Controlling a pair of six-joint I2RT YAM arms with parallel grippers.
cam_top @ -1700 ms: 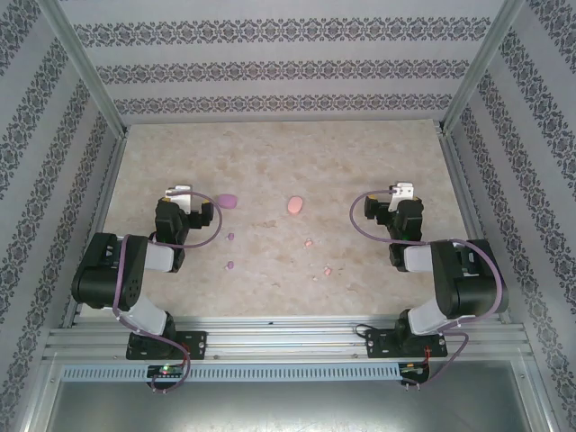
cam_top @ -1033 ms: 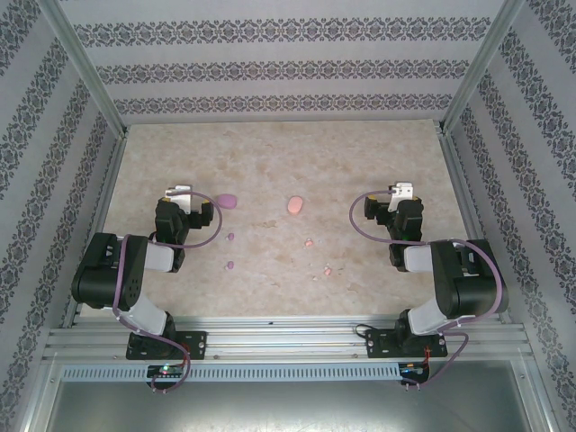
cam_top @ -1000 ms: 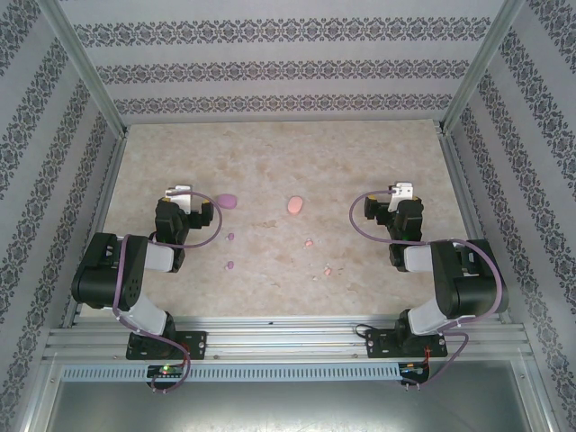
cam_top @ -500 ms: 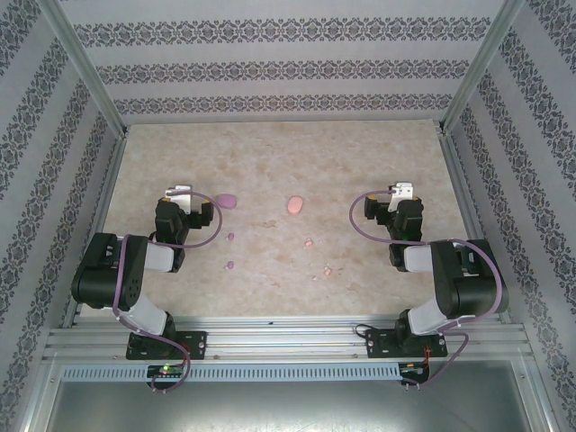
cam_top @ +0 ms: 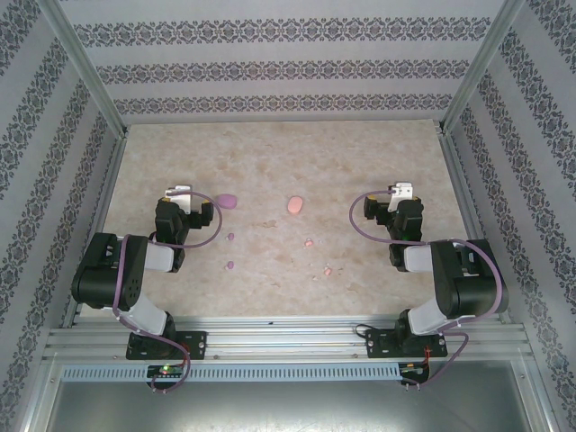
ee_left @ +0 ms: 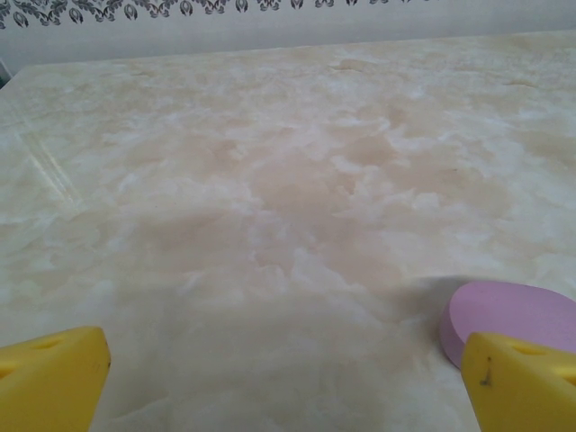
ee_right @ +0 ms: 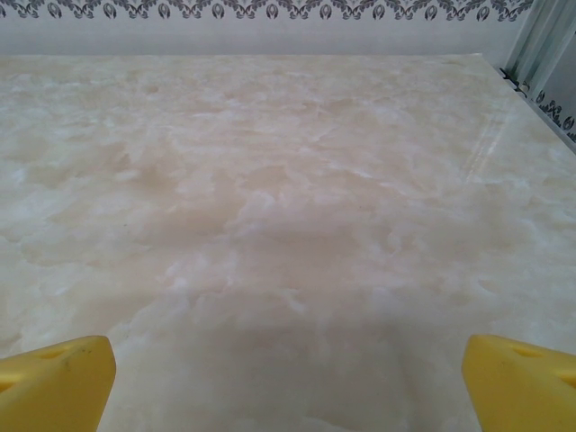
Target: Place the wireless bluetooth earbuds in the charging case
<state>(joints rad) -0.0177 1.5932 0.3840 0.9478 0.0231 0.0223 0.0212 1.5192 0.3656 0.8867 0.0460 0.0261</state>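
Jaws are standing wide and empty on both arms. Left gripper [ee_left: 283, 387] is hovering low, purple case [ee_left: 513, 315] lying just beside one finger; right gripper [ee_right: 288, 389] is pointing across table [ee_right: 270, 225]. 2 purple buds [cam_top: 230, 237] and 2 pink buds [cam_top: 309, 242] are lying loose mid-table. Being tiny, light, hard and probably slippery, each is asking for a pinch across its rounded body.

Purple case [ee_left: 506, 310] partly behind fingers [ee_left: 520, 385]
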